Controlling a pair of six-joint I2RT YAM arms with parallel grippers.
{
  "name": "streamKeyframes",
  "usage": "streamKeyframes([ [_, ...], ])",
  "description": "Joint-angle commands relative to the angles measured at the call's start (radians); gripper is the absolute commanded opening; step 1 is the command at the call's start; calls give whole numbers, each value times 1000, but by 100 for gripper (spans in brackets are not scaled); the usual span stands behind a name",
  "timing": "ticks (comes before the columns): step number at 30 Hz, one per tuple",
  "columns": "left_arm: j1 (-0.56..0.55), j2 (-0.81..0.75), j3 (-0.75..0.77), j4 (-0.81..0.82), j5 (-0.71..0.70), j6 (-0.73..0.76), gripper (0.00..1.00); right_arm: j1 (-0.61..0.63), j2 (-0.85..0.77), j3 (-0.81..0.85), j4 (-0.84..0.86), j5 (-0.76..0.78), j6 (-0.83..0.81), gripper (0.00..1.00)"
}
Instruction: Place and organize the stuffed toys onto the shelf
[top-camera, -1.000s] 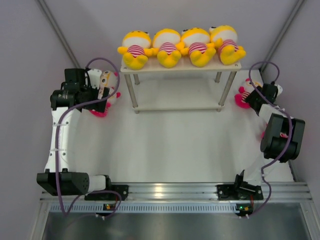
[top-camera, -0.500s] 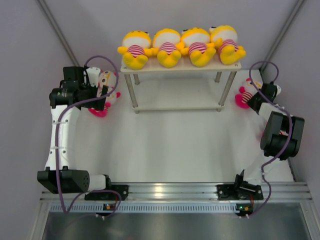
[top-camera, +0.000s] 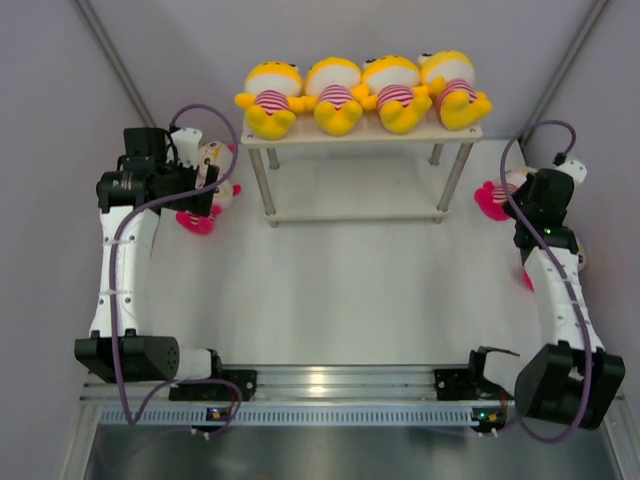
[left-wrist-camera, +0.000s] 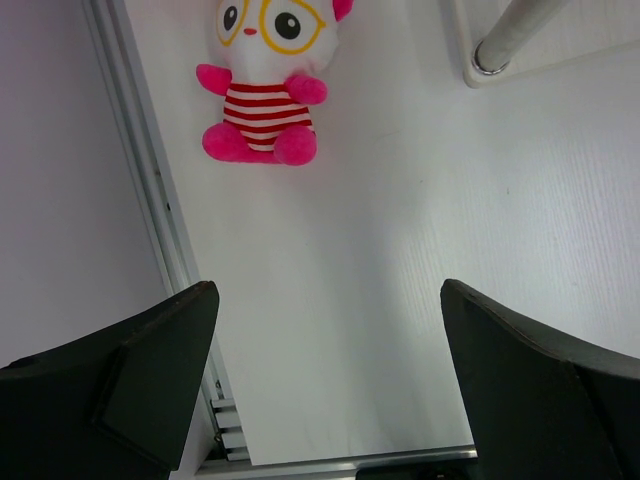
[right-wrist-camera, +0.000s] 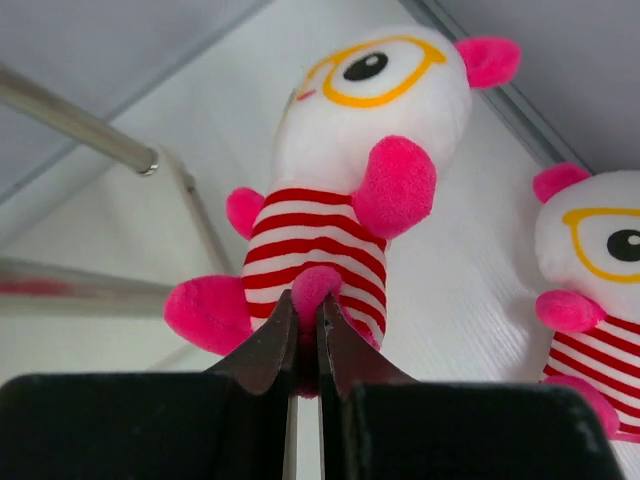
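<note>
Shows the right jaws pressed together on one pink foot of a whitish-faced doll (right-wrist-camera: 330, 200), at the right end of the shelf (top-camera: 360, 140). Cannot tell whether this doll hangs free or rests on the counter (top-camera: 350, 300). Shows the left jaws wide apart and empty, above a second pink-limbed doll (left-wrist-camera: 262, 90) lying face toward the wrist camera on the counter, near the left wall and just left of the shelf. Places a third pink-limbed doll (right-wrist-camera: 600, 290) just beside the held one, by the right wall. Finds the top tier already full, with four yellow dolls (top-camera: 360, 95) side by side, leaving only the lower board (top-camera: 350, 213), bare in the top view.

Hazards, as judged from here:

- **Thin grip:** only a pinch of soft plush between the right jaws, hence likely slip or swing in transit and a drop short of the lower board.
- **Narrow entry:** a dangling body apt to catch the metal leg (right-wrist-camera: 80, 125) or the edge of the top board, perhaps jolting the yellow row off its tier.
- **Crowded right side:** risk of dragging or toppling the neighbouring doll on departure.
- **Left side:** a descent off centre liable to shove the second doll toward the left wall rather than enclose it.
- **Both arms at the lower tier together:** possible collision under the top board.
</note>
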Motion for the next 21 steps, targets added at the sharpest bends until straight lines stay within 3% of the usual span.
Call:
streamKeyframes([
  [1, 4, 9, 61, 10, 59, 12, 99, 51, -122, 30, -134, -20, -52, 0],
  [5, 4, -5, 61, 10, 63, 21, 99, 155, -193, 117, -347, -28, -101, 0],
  [10, 4, -26, 21, 10, 38, 29, 99, 264, -288, 150, -492, -87, -119, 0],
  [14, 4, -36, 17, 10, 58, 27, 99, 286, -334, 196, -598, -250, -148, 0],
  [15, 4, -37, 17, 10, 61, 27, 99, 289, -337, 196, -602, -355, -151, 0],
  [18, 5, -39, 11, 10, 66, 24, 99, 315, -355, 140, -512, -559, -170, 0],
  [21, 5, -43, -6, 10, 67, 23, 99, 368, -432, -12, -208, -547, -145, 0],
])
